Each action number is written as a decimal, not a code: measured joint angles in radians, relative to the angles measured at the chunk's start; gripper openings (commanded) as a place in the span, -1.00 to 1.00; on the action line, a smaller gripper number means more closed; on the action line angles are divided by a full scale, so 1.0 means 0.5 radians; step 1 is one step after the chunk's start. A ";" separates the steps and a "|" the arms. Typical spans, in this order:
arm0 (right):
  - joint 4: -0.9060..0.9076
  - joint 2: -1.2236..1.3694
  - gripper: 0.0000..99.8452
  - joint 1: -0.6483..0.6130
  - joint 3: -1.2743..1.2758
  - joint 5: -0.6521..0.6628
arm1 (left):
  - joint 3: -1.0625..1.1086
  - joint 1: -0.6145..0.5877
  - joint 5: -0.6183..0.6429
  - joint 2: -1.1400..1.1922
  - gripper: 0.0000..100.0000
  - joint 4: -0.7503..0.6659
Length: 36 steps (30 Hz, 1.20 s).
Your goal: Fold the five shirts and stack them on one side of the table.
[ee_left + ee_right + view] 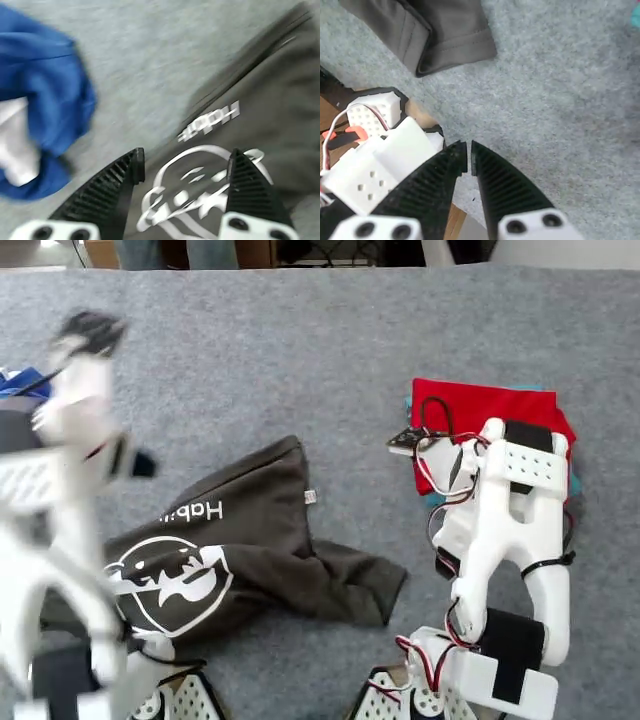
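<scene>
A dark grey shirt (pixel 240 540) with a white printed logo lies crumpled and spread on the grey mat at the left centre. My left gripper (pixel 185 167) hangs open above its logo (pixel 200 200), with nothing between the fingers. The left arm (pixel 70 440) stands over the shirt's left side. A red folded shirt (pixel 470 410) lies on a teal one (pixel 432 500) at the right. The right arm (pixel 510 500) is folded back over that stack. My right gripper (pixel 468 151) is shut on nothing, low over bare mat near the dark shirt's sleeve (pixel 445 40).
A crumpled blue shirt (pixel 45 75) with something white (pixel 15 140) in it lies at the table's left edge (pixel 18 382). The arm bases (pixel 430 690) with wires sit along the front edge. Bare grey mat (pixel 300 350) stretches across the back.
</scene>
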 measured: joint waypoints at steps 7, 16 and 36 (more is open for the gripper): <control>-0.089 0.000 -0.93 0.003 0.000 -0.193 | -0.402 0.402 0.430 0.881 -0.45 -0.319; -0.089 0.000 -0.93 0.003 0.003 -0.206 | -1.148 0.697 1.083 1.645 -0.45 -0.365; -0.107 0.000 -0.93 0.003 0.086 -0.206 | -1.893 0.979 1.574 2.535 -0.45 -0.077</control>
